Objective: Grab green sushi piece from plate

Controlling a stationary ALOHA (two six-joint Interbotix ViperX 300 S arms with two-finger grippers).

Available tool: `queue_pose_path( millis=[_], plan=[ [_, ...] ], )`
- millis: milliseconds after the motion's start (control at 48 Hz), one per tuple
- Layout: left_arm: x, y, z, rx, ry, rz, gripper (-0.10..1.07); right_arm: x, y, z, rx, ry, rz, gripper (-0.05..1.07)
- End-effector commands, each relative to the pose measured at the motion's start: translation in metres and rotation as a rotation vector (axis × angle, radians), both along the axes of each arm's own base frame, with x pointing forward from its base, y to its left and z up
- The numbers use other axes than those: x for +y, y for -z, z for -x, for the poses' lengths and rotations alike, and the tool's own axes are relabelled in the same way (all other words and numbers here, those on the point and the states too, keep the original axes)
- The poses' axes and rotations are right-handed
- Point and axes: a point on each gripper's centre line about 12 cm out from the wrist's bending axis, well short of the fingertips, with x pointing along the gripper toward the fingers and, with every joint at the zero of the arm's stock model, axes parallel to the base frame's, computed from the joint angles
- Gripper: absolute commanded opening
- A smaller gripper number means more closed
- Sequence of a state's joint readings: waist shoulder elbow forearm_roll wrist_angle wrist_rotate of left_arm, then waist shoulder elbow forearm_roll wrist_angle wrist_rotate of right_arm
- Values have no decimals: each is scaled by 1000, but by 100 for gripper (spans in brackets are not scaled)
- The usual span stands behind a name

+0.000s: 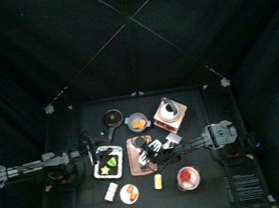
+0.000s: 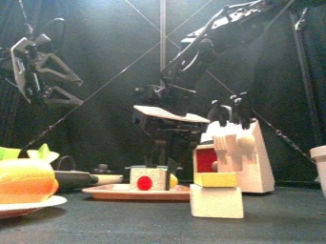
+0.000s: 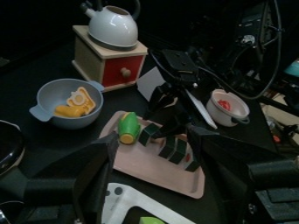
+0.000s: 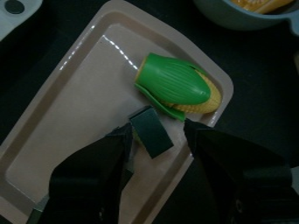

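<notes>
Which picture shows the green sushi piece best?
The right wrist view: the green sushi piece is near its middle, lying on the pale plate just beyond the open right gripper. The left wrist view shows it smaller; top tiny; front unclear.

bare plate (image 4: 70, 149) beside green sushi piece (image 4: 176, 83)

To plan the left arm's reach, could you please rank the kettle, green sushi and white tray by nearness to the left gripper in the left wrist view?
From the left gripper:
1. White tray, right at its jaws.
2. Green sushi, on the plate beyond, by the right gripper.
3. Kettle, far back on the wooden box.
</notes>
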State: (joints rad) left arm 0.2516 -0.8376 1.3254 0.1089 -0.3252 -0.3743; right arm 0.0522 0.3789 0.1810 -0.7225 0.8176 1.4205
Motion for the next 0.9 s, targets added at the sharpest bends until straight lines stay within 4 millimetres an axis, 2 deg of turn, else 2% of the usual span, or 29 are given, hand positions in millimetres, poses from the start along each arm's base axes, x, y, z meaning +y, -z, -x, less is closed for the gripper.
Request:
queue_pose_path(
  millis=[0, 375, 542, 729, 875],
  plan=[
    [1, -5, -2, -15, -2, -5, 96, -3, -14, -6, -44, 2, -2, 84],
    [0, -1, 0, -4, 0, -4, 96, -2, -12, -7, -58, 7, -34, 64],
    [0, 0, 0, -3, -1, -1, 96, -1, -29, -6, -79, 0, -14, 59],
    [0, -1, -1, -3, -2, 1, 96, -3, -55, -1, -109, 1, 24, 59],
    [0, 0, 0, -3, -2, -1, 96, 3, -71, -1, -142, -24, 42, 59]
  ],
)
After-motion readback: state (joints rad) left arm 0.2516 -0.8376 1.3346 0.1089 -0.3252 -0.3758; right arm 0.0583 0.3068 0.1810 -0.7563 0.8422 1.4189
